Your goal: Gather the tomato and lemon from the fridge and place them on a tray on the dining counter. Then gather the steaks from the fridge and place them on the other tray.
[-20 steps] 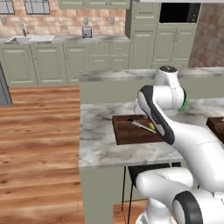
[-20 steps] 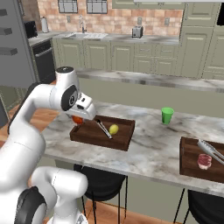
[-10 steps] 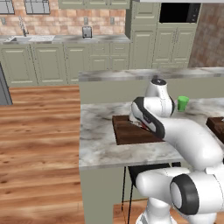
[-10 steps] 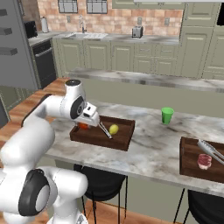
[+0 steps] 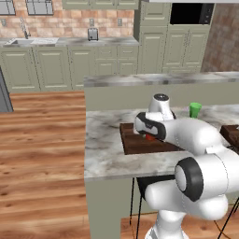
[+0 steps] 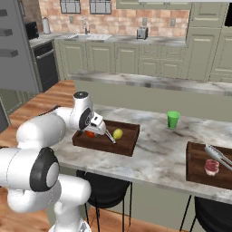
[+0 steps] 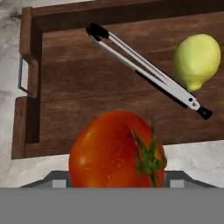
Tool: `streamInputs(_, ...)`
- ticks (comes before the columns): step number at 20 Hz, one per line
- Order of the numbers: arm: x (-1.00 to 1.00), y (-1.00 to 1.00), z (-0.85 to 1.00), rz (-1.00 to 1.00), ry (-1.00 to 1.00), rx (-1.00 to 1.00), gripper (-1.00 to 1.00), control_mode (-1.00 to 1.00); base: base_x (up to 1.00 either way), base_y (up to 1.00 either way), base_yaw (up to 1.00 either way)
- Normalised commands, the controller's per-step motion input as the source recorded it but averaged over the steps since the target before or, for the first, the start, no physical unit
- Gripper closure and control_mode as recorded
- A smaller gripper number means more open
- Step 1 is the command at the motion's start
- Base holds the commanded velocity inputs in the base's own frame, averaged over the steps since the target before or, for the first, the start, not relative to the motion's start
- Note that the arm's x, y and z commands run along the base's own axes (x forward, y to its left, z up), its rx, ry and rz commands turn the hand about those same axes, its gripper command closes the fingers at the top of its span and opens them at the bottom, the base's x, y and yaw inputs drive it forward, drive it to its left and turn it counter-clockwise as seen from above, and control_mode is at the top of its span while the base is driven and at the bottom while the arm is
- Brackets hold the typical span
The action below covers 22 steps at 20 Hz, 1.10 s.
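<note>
So I'm looking down the hand view and the tomato [image 7: 116, 151] is sitting huge at the bottom centre of the frame, green stem facing me, right up against the tool. Looks like the tool [image 6: 92, 131] is clamped on the tomato, which is hanging just above the near edge of the wooden tray [image 7: 61, 109], though the fingertips themselves are hidden behind the fruit.

The lemon [image 7: 197, 61] is lying inside that tray at the upper right of the hand view, and a pair of metal tongs [image 7: 146, 72] is running diagonally across the tray floor from upper left to lower right, with the lemon just beside their lower end.

In the right base view the tray is sitting on the marbled desk [image 6: 158, 154] at centre left, with the arm bending over its left end. A green cup [image 6: 172, 119] is standing on the desk right of centre, well apart from it. At the right edge a second tray [image 6: 195, 170] is holding a steak [image 6: 211, 166] and another pair of tongs [image 6: 218, 155].
</note>
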Motion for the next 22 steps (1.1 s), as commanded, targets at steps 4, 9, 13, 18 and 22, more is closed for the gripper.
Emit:
streamInputs(4, 0.42, 0.11, -0.33, 0.0, 0.0, 0.0, 1.0, -1.0, 0.0, 0.0, 0.0)
streamInputs(9, 0.36, 0.07, -0.28, 0.0, 0.0, 0.0, 1.0, -1.0, 0.0, 0.0, 0.0)
streamInputs(13, 0.33, 0.07, -0.35, 0.0, 0.0, 0.0, 1.0, -1.0, 0.0, 0.0, 0.0)
streamInputs(18, 0.36, 0.04, -0.27, 0.0, 0.0, 0.0, 1.0, -1.0, 0.0, 0.0, 0.0)
streamInputs(22, 0.32, 0.03, -0.25, 0.0, 0.0, 0.0, -1.0, -1.0, 0.0, 0.0, 0.0)
